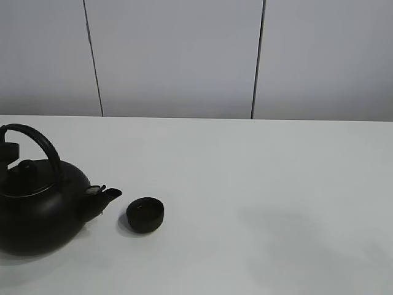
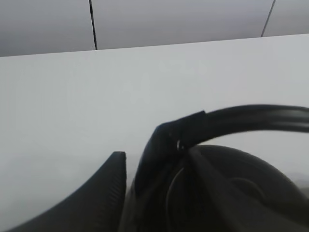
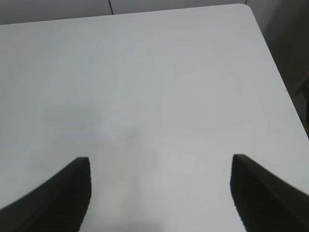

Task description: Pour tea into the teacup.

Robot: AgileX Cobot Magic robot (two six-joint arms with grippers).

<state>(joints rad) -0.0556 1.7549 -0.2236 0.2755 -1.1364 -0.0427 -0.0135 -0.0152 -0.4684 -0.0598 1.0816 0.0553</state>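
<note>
Teapot (image 1: 37, 209) on table (image 1: 258, 184), left; teacup (image 1: 145, 214) just right of spout.

The left gripper (image 2: 133, 179) shows only as dark parts close to the left wrist camera. One of its fingers (image 2: 104, 191) is matte black, broad at the base and narrowing to a blunt, squared tip, with a faint fine ribbing along the edge. The other finger is hard to tell apart from the dark shapes next to it.

The right gripper (image 3: 159, 193) shows two fingers (image 3: 63, 193), both matte black. Each is a wedge-shaped blade, wide where it leaves the frame and tapering to a flat-cut tip, and the inner edges look slightly toothed or ribbed. No cables, screws or markings can be made out on either gripper.
</note>
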